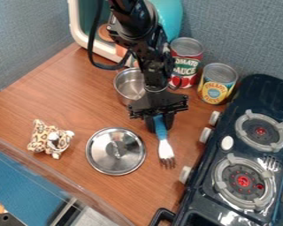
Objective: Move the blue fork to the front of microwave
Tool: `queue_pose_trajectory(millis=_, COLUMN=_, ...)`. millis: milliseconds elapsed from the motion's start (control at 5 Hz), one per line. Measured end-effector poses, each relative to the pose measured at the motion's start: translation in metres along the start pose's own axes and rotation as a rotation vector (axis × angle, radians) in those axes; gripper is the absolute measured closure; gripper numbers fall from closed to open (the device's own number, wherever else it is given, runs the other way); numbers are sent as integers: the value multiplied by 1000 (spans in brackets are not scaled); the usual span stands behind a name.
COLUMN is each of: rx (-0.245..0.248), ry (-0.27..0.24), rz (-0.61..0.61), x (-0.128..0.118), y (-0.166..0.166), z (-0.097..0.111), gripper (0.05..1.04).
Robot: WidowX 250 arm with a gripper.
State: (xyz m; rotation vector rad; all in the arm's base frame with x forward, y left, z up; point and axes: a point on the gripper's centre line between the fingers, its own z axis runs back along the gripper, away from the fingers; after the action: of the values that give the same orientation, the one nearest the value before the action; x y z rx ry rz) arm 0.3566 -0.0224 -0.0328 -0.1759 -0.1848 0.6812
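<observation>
I had the microwave (76, 21) at the counter's (79, 99) far side, against the walls, with its rounded teal right side partly behind the arm. Just in front of the microwave stood the metal pot (127, 84), close behind the tool (159, 122) and partly covered by it. That pot was what stood in my way, between the fork (164, 148) and the microwave. Two cans lined the far edge on the stove side: the red one (186, 66) nearer the microwave, the yellow one (216, 84) just beside it, toward the stove (259, 93). The stove ran along the counter's right edge, its knobs facing the fork. The lid (108, 152) lay flat just left of the fork, apart from it, and the spotted toy (51, 139) lay farther left, near the front edge.

The fork was in my tool, its fingers closed on either side of the blue handle. From there the white neck and tines slanted out below the tool, toward the front edge, between the lid and the stove. I couldn't tell whether the tines touched the counter.
</observation>
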Motion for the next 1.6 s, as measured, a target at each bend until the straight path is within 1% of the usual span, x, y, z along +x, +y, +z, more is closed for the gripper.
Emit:
queue_pose_trajectory(millis=200, rx=26, ry=12, rz=-63, x=-15, y=-10, z=1, gripper=709)
queue_pose_trajectory(millis=400, rx=14, ry=12, rz=-84, x=-22, y=-17, z=4, gripper=709)
queue_pose_trajectory(millis=600, rx=-55, ry=-14, rz=-132, x=-24, y=-25, z=32, gripper=709)
queue_pose_trajectory(millis=800, rx=-110, ry=-38, rz=-131, x=-18, y=-25, z=68, gripper=709)
queue_pose_trajectory(millis=1000, rx=-150, ry=-89, rz=-26, x=8, y=-4, z=109, gripper=709)
queue_pose_trajectory(millis=1200, rx=-153, ry=-133, rz=136, x=34, y=38, z=131, gripper=709)
queue_pose_trajectory(millis=1400, rx=-150, ry=-165, rz=320, x=59, y=78, z=137, gripper=710)
queue_pose_trajectory(millis=1600, rx=-129, ry=-176, rz=484, x=89, y=118, z=126, gripper=710)
